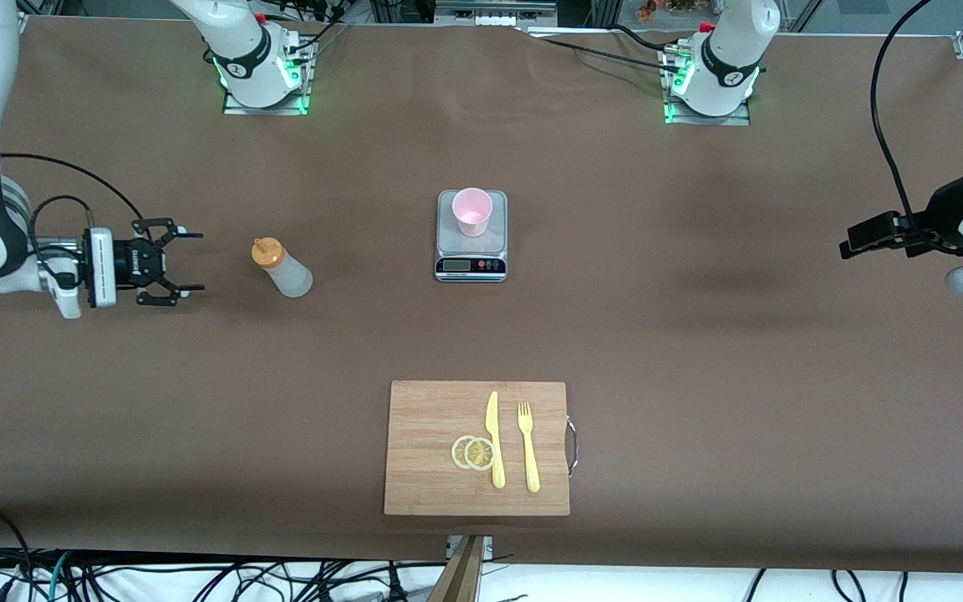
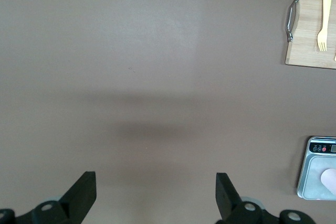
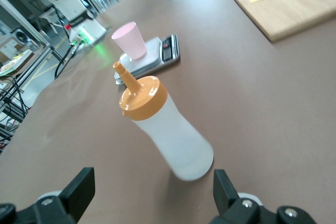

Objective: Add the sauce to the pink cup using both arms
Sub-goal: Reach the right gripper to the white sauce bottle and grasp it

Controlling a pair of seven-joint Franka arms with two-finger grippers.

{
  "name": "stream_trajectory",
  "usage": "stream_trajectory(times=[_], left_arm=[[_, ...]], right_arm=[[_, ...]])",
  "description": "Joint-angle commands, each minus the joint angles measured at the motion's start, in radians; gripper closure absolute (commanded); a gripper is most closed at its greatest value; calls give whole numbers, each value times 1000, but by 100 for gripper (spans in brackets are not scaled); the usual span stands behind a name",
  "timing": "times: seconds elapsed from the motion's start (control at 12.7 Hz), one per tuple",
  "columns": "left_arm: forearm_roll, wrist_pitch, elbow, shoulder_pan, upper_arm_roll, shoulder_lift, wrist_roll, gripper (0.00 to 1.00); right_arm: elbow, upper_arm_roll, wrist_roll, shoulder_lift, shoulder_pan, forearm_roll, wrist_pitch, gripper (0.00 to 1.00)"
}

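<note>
The sauce [image 1: 282, 267], light and squashy, stands on the bench between the open right tool [image 1: 189, 265] and the scale-borne pink cup [image 1: 471, 211], best gripped mid-body, while the open left tool [image 2: 155, 195] waits.

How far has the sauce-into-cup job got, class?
Done: nothing yet. The sauce stands untouched on the table; the cup sits on the scale. In hand: the right gripper, open, faces the sauce. The left gripper is open over bare table. Left: grasp, carry, squeeze.
</note>
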Motion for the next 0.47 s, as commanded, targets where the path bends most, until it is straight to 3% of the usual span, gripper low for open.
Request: stream_trajectory(times=[0.0, 0.39], left_arm=[[28, -23, 35, -7, 1, 15, 15, 0], [28, -23, 35, -7, 1, 15, 15, 0]], right_arm=[[17, 9, -202, 82, -12, 120, -91, 1], [23, 36, -463, 193, -12, 220, -152, 1]])
